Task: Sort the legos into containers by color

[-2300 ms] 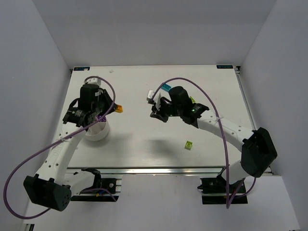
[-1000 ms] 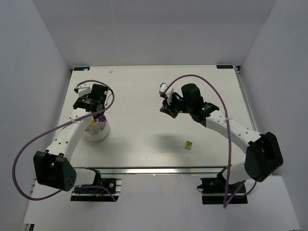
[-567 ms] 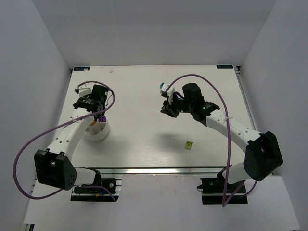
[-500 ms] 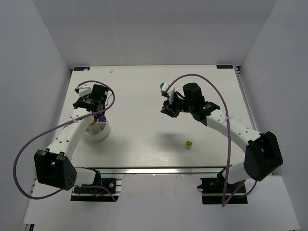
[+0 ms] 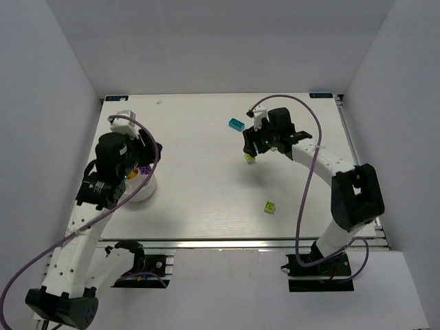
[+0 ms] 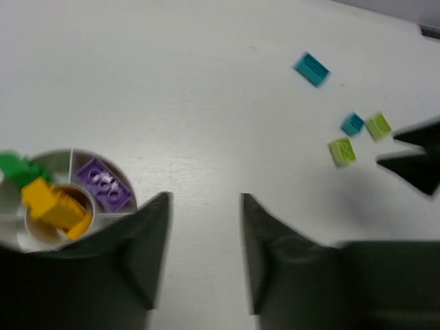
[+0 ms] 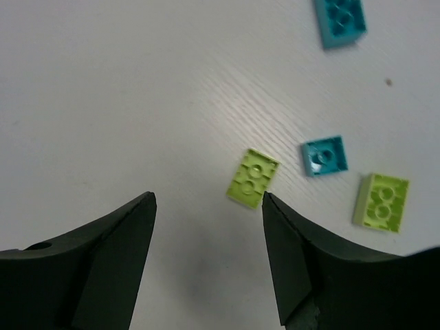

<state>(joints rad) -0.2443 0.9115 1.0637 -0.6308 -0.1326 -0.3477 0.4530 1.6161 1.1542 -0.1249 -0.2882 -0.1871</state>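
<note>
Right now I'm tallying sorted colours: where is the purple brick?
In the left wrist view, lower left: the purple brick lies in a wedge of the white bowl, just right of the orange brick.

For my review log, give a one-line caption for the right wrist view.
Open, empty right gripper hovers above the table near two lime bricks and two cyan bricks.

My right gripper (image 7: 208, 203) gapes empty over the white table (image 7: 103, 82). Ahead I see a near lime brick (image 7: 253, 179), small cyan brick (image 7: 324, 156), right-hand lime brick (image 7: 381, 201) and large cyan brick (image 7: 340, 20).
</note>
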